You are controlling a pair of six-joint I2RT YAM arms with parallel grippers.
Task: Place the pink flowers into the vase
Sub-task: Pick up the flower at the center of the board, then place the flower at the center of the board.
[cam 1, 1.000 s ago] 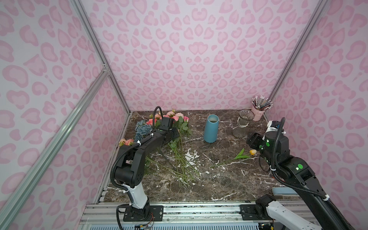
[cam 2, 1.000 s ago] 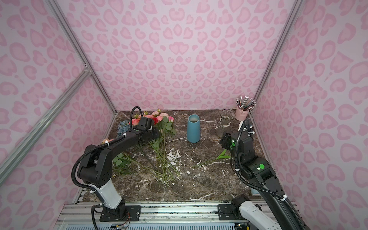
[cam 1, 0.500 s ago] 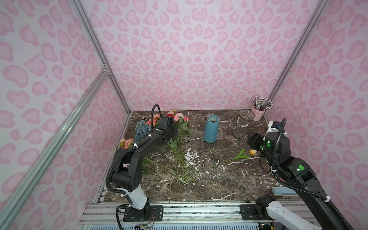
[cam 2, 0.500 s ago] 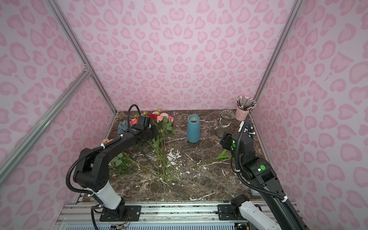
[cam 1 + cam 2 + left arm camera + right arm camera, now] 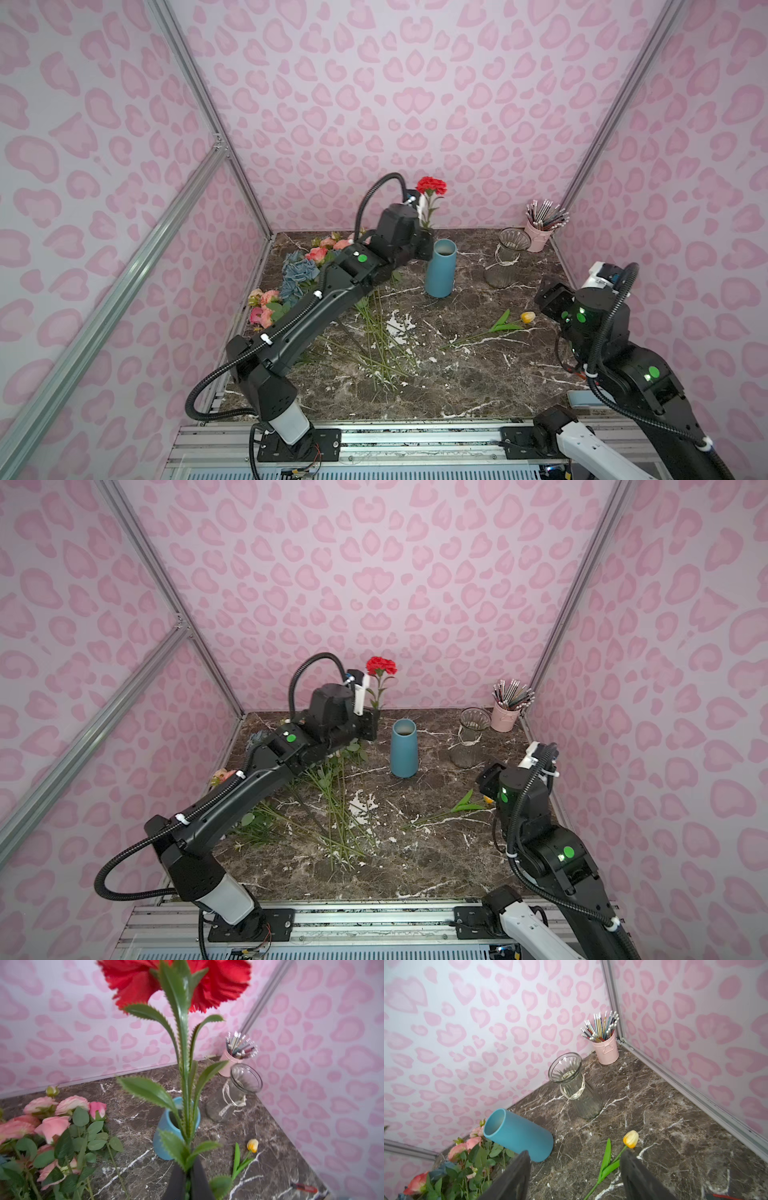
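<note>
The left gripper [image 5: 188, 1164] has risen, clamped on the red bloom [image 5: 432, 185] beside the blue vase [image 5: 440, 270], mid-frame; the right gripper [image 5: 575, 1154] gapes empty. The pink flowers [image 5: 322, 252] lie centre-left, so the wrong stem could go in.

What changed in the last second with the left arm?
The left claw closed on the red flower and raised it from the pile, upright beside the blue vase. The right claw, open near the yellow tulip, and the pink flowers barely moved.
</note>
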